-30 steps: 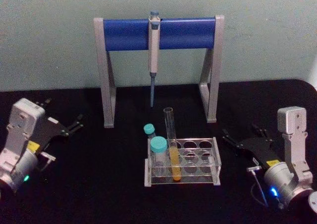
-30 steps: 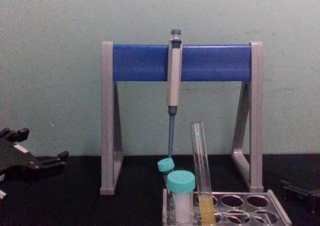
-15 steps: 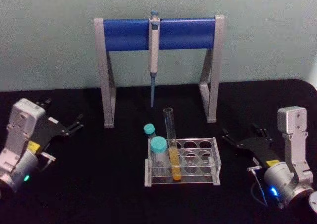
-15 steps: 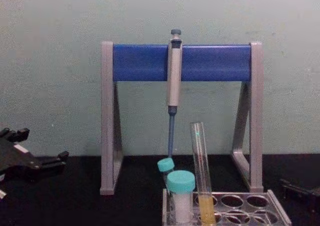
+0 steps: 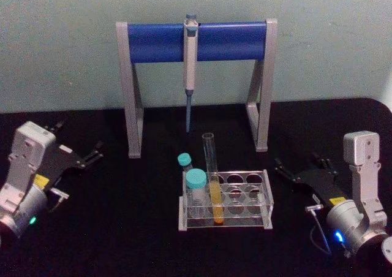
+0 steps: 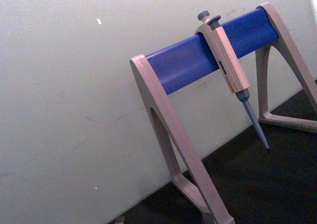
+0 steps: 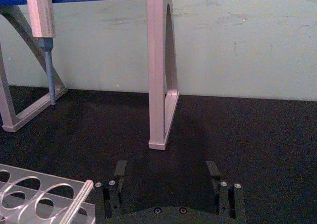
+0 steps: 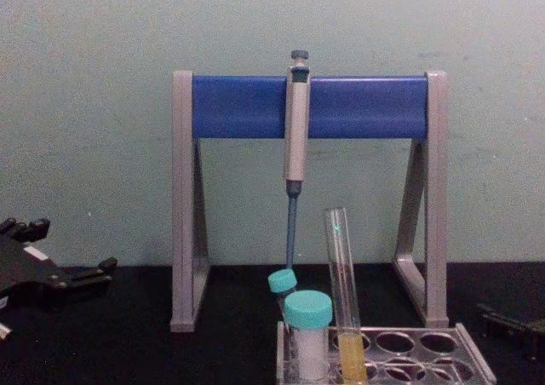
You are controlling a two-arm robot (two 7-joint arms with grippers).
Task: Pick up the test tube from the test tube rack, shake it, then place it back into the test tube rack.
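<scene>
our test tube point(image 5: 213, 179) of yellow liquid stands tilted in the clear test tube rack point(image 5: 257, 207) at mid-worktop point(image 5: 122, 228), beside two teal-capped vials point(image 5: 196, 188). our left hand point(image 5: 86, 156) and right hand point(image 5: 300, 168) rest well apart from it, fingers spread.

The left arm's black, flat-plated gripper point(image 5: 86, 157) is showing thin dark fingers, a small yellow label and a pale grey boxy wrist housing behind it, with a green light glowing on the rounded silver joint below. The right arm's black gripper point(image 5: 300, 170) is wearing a matching yellow label, a light grey rectangular housing, a thin grey cable looping beside its silver joint and a blue light glowing there. Small silver screws are dotting its black finger mounts point(image 7: 110, 192).
</scene>
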